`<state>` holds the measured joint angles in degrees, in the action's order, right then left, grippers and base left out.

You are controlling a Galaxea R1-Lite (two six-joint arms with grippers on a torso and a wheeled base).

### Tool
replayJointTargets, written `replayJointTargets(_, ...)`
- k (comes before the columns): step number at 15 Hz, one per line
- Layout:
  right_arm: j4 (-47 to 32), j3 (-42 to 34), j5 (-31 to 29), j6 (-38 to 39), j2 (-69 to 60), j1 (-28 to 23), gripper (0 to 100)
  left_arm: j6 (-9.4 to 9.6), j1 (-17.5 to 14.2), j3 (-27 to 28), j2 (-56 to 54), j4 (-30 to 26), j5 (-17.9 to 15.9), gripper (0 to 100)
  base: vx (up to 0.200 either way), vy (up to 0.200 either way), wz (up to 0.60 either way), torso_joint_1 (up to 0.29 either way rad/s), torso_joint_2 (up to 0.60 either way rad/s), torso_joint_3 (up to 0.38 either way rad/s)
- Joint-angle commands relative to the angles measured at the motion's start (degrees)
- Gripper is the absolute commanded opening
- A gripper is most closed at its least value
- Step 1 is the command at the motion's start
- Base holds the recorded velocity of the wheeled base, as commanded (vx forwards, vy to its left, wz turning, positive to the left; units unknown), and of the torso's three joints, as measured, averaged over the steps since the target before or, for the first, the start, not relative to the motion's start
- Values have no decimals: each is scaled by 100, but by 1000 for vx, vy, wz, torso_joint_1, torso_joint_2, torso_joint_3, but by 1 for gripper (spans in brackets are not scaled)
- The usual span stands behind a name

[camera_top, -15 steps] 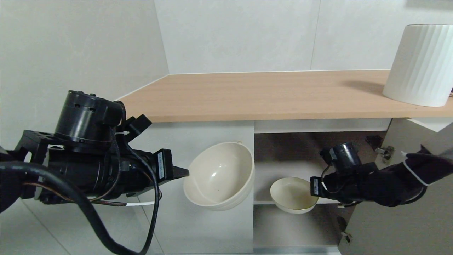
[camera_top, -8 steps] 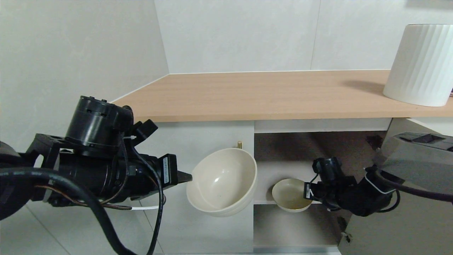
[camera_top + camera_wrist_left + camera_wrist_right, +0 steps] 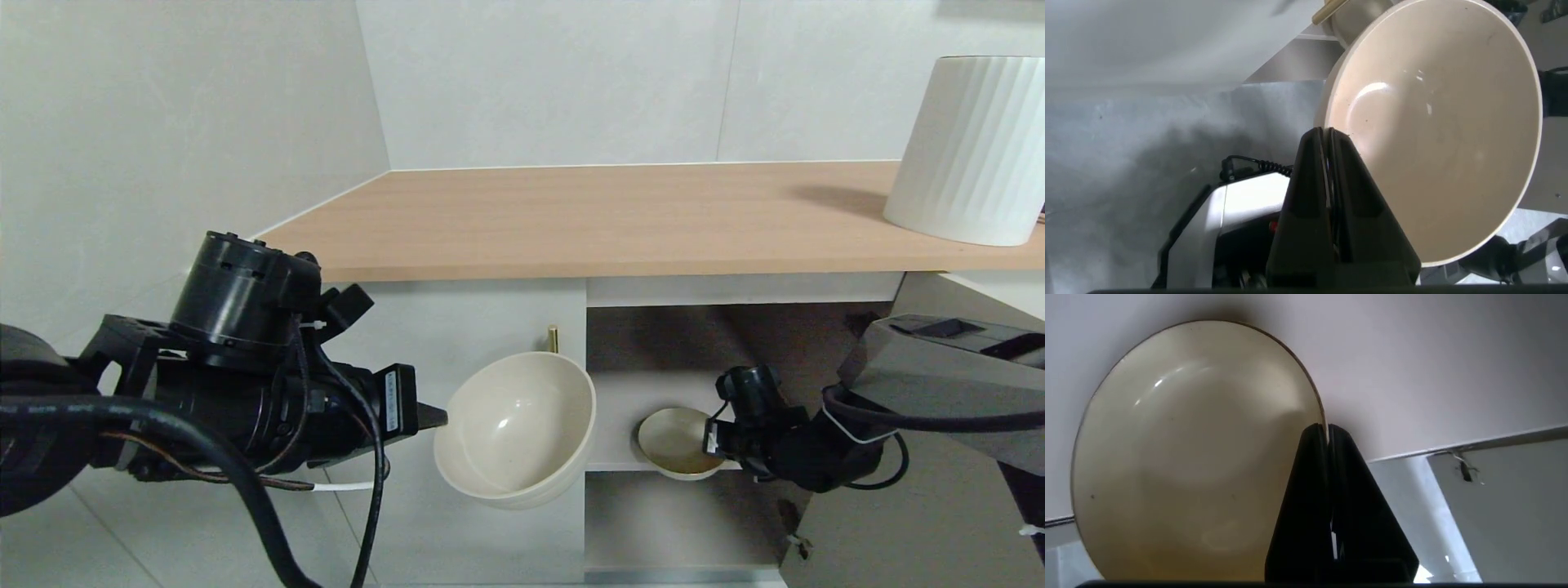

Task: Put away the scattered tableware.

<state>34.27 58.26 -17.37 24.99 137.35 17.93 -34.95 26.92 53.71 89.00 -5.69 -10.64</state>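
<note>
Both bowls looked like glazed ceramic: stiff, smooth, likely slick and apt to chip if knocked against the cupboard. The large bowl point(image 3: 514, 433) hung in the air before the closed cupboard door, just below its brass knob point(image 3: 553, 336) and tipped so its mouth faced up and outward. The left claw point(image 3: 437, 417) was pinching it by the rim alone, one finger inside and one outside. I judged that a thin hold for a bowl of that weight; the rim seemed the only place to take it, so any swing could twist it loose.

The small bowl point(image 3: 673, 441) sat lower and deeper, at the front edge of the shelf point(image 3: 620, 468) inside the open cupboard point(image 3: 694, 343), nipped at its rim by the right claw point(image 3: 713, 442), fingers pressed together on the wall. I couldn't tell whether its base touched the shelf. It looked lighter and easier to steady.

Above ran a bare wooden bench point(image 3: 620, 216) with a ribbed white container point(image 3: 971, 151) at its far right. Pale walls point(image 3: 163, 122) met in a corner behind it
</note>
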Motion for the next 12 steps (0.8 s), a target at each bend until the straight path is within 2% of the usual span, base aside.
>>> replayJointTargets(1, -25, 168, -38, 50, 134, -62, 0, -3, -2, -1, 12, -2, 1, 0, 0, 0, 0, 0, 0, 0)
replayJointTargets(12, -69, 880, -416, 199, 521, -141, 0, -3, -2, -1, 21, -2, 1, 0, 0, 0, 0, 0, 0, 0)
